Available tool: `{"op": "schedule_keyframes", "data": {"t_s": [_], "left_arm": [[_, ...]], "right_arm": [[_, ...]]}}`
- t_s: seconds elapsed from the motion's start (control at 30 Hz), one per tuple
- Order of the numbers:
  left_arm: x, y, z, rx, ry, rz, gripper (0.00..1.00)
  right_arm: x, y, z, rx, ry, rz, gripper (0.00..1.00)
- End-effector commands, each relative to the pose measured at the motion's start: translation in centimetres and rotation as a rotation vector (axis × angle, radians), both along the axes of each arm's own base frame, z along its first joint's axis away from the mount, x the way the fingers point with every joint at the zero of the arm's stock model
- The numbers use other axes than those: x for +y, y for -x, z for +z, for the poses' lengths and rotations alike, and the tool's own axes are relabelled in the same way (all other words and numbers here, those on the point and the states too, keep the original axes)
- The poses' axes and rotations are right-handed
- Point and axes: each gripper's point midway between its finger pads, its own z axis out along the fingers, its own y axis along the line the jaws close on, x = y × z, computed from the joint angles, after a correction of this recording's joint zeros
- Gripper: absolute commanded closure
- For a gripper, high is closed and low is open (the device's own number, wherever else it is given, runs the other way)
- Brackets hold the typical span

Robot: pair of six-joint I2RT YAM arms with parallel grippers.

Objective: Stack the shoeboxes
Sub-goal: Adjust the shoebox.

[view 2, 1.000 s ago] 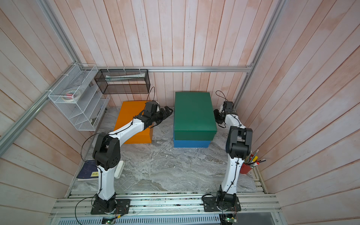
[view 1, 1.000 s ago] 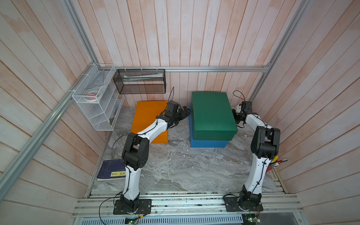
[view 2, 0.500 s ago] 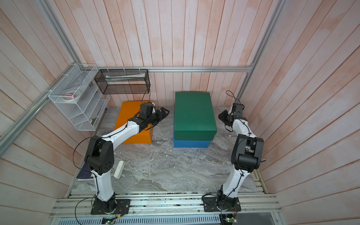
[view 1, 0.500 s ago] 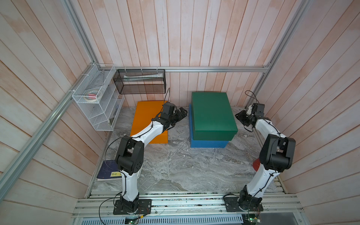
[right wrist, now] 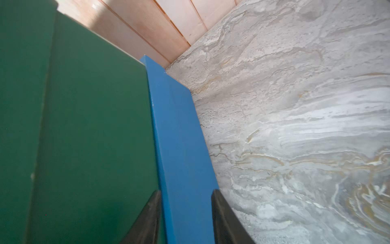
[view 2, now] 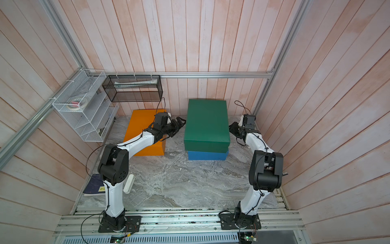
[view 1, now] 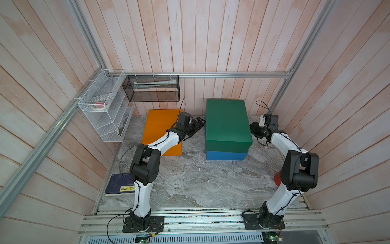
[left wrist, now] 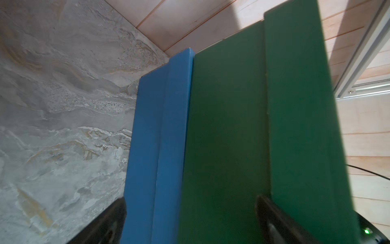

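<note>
The dark green shoebox (view 1: 226, 120) (view 2: 205, 120) lies flat on top of the blue shoebox (view 1: 225, 155) (view 2: 207, 155) at the back, right of centre. The orange shoebox (view 1: 158, 124) (view 2: 139, 124) lies alone on the floor to their left. My left gripper (view 1: 199, 123) (left wrist: 190, 219) hangs open between the orange box and the stack, its jaws spread wide toward the stack's left side, green (left wrist: 295, 126) and blue (left wrist: 158, 137). My right gripper (view 1: 254, 128) (right wrist: 186, 217) stands partly open just off the stack's right side, holding nothing, facing the blue box (right wrist: 179, 137).
A black mesh basket (view 1: 152, 88) hangs on the back wall and a white wire shelf (view 1: 103, 109) on the left wall. A dark blue book (view 1: 120, 186) lies front left. A red cup (view 1: 276, 179) stands behind the right arm. Wooden walls close in on three sides.
The right arm's elbow has swung out to the right and its gripper has come off the green box's side. The left elbow has barely moved. The green box has shifted a little to the left on the blue one.
</note>
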Motion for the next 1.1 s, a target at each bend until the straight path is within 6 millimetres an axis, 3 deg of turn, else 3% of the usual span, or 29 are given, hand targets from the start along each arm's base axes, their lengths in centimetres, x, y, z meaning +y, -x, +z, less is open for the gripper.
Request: {"op": "schedule_keyframes", "data": {"t_s": [0.0, 0.4, 0.57, 0.83, 1.07], "left_arm": [[-1.3, -0.6, 1.3, -0.015, 0.085, -0.036, 0.02], [-2.6, 1.5, 1.6, 0.015, 0.095, -0.032, 0.05], [-1.3, 1.9, 1.1, 0.045, 0.047, 0.02, 0.06], [-0.2, 2.1, 0.1, 0.072, 0.009, 0.053, 0.05], [1.5, 1.5, 1.0, 0.055, -0.017, 0.093, 0.02]], "right_arm": [[-0.1, -0.3, -0.5, -0.002, 0.002, 0.004, 0.58], [-0.4, -2.8, 1.0, -0.029, 0.009, 0.01, 0.58], [-0.7, -4.2, 1.4, -0.031, 0.008, 0.019, 0.58], [-0.3, -4.1, 0.8, -0.027, -0.01, 0.03, 0.58], [-1.1, -4.2, 2.0, -0.04, 0.033, 0.015, 0.57]]}}
